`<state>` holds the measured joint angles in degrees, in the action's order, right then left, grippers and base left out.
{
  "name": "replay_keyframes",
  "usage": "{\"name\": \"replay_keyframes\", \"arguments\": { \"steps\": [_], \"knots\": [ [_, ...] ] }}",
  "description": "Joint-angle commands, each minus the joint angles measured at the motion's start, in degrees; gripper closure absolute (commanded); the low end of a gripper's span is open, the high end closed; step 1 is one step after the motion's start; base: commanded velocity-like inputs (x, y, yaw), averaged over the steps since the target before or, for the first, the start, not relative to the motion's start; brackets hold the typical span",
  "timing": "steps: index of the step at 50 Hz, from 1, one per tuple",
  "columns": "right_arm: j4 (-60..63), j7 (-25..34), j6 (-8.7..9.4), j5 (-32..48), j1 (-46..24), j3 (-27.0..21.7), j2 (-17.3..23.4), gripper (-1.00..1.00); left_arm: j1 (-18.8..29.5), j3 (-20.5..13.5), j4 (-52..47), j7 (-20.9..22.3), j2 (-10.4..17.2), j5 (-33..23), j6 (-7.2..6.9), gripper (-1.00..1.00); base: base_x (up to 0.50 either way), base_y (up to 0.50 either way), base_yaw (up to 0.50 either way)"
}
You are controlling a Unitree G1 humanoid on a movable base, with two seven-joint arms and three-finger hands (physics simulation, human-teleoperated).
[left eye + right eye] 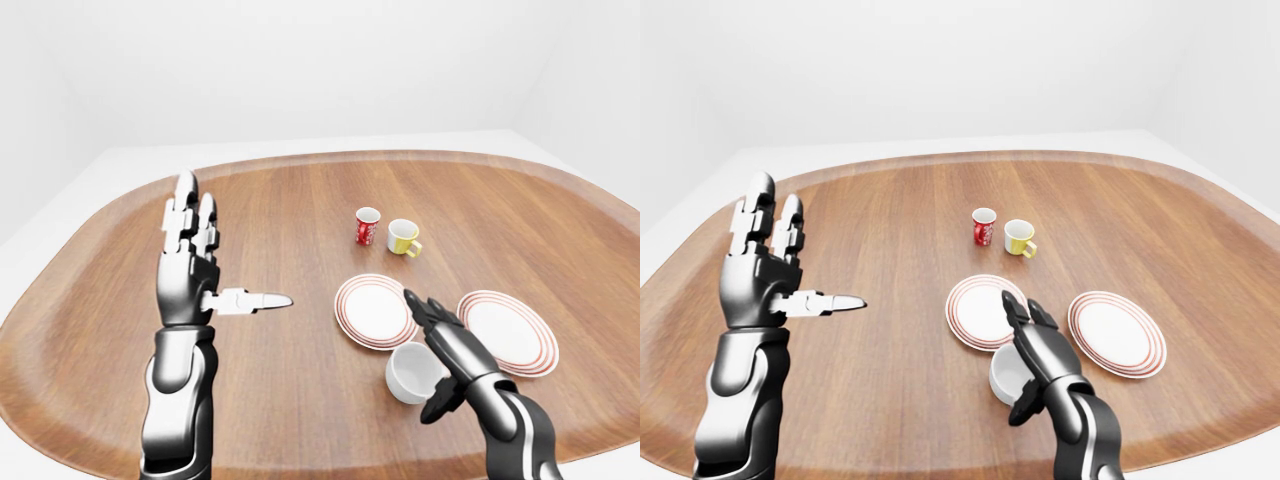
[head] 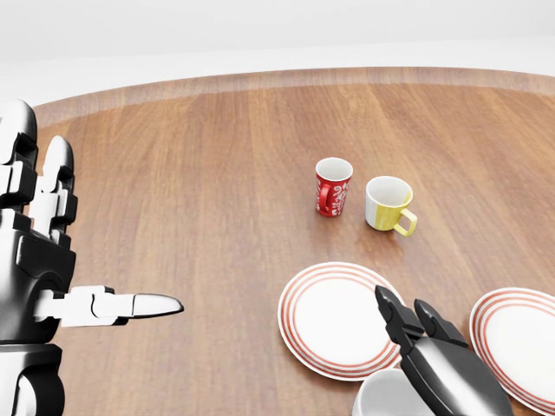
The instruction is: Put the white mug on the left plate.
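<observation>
The white mug (image 1: 408, 372) stands on the wooden table just below the left plate (image 1: 373, 310), a white plate with red rings. My right hand (image 1: 426, 354) is at the mug's right side. Its fingers (image 1: 424, 312) stretch up over the mug's rim toward the plate, and its thumb (image 1: 436, 408) hangs below the mug. The hand is open and not closed round the mug. In the head view the hand (image 2: 434, 364) covers part of the mug (image 2: 377, 399). My left hand (image 1: 232, 248) is raised at the left, open, fingers up and thumb pointing right, holding nothing.
A second ringed plate (image 1: 508, 331) lies to the right of the left plate. A red patterned cup (image 1: 367, 226) and a yellow mug (image 1: 402, 237) stand above the plates. The round table's edge (image 1: 90, 440) curves along the top.
</observation>
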<state>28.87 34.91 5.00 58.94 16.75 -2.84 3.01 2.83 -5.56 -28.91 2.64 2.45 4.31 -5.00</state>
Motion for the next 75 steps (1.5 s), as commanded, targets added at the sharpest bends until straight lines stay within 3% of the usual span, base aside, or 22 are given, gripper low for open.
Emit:
{"name": "replay_keyframes", "arguments": {
  "steps": [1,75],
  "knots": [
    [-2.03,-1.05,0.00,0.20,-0.46,-0.52,0.60,-1.00,-0.11,0.11,0.00,0.00,-0.06,-0.05,0.00,-1.00,0.00,0.00,0.00],
    [-12.44,-4.77,0.00,2.34,-5.92,-0.41,2.34,-1.00,-0.39,0.61,0.21,0.13,-0.28,-0.32,0.00,-1.00,0.00,0.00,0.00]
  ]
}}
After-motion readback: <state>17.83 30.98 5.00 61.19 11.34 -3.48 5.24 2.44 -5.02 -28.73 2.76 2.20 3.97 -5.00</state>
